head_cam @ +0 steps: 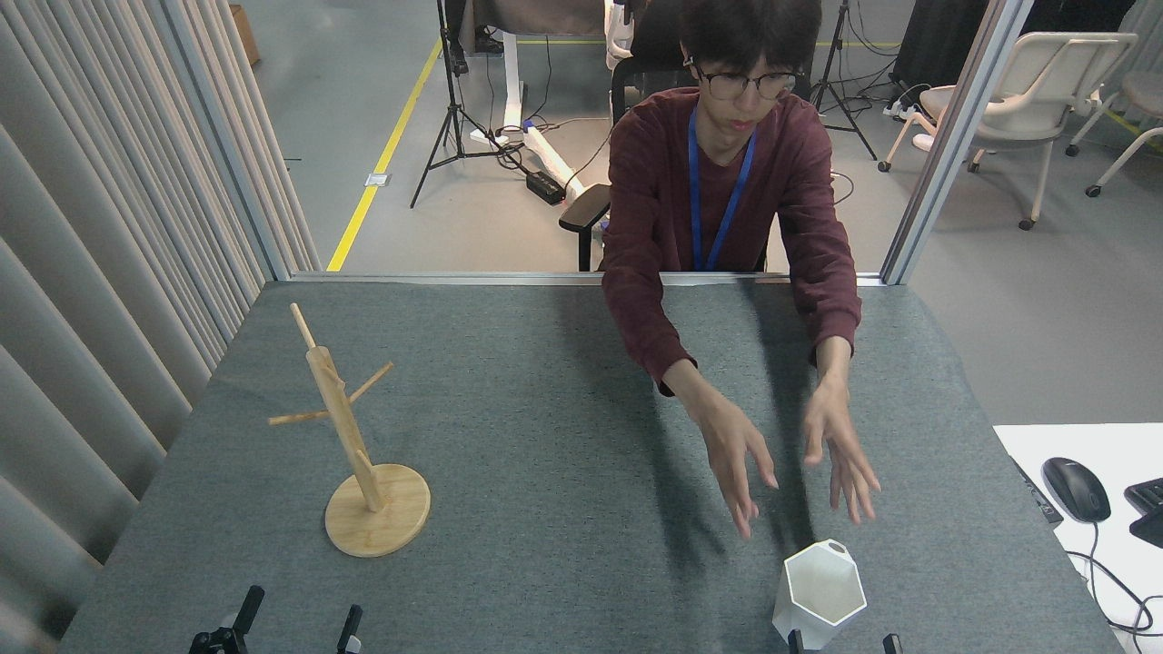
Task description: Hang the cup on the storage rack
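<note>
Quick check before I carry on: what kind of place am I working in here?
Most likely a robotics lab or test cell. The grey felt-covered table sits behind curtain partitions, with tripod stands and cables on a floor marked by a yellow line, and a person seated opposite.

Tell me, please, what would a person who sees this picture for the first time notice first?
First, the person in a dark red top sitting across the grey table, stretching both hands toward the white cup at the near right edge. Next, the wooden storage rack standing upright at the left, its pegs bare. Only the dark fingertips of the left gripper and right gripper show at the bottom edge.
</note>
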